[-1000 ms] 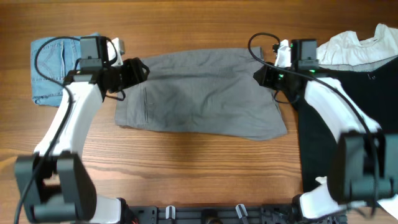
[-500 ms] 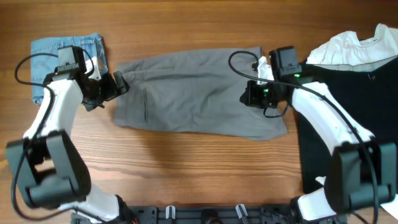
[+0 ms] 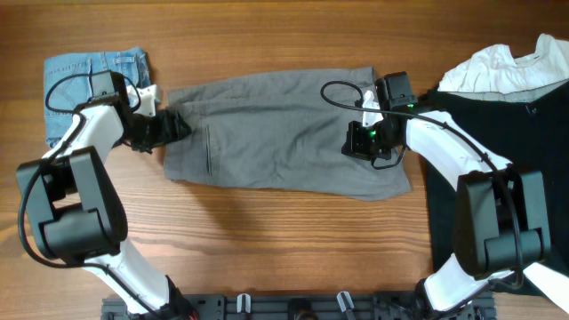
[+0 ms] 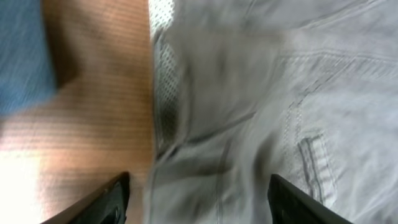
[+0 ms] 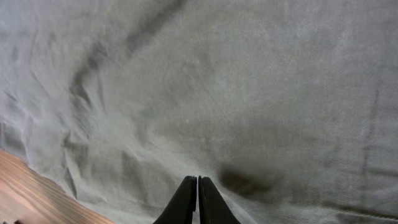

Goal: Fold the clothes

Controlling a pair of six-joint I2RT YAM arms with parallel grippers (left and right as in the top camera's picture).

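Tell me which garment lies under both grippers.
The grey shorts in the middle; the denim shorts lie left of them, the black garment and white garment right.
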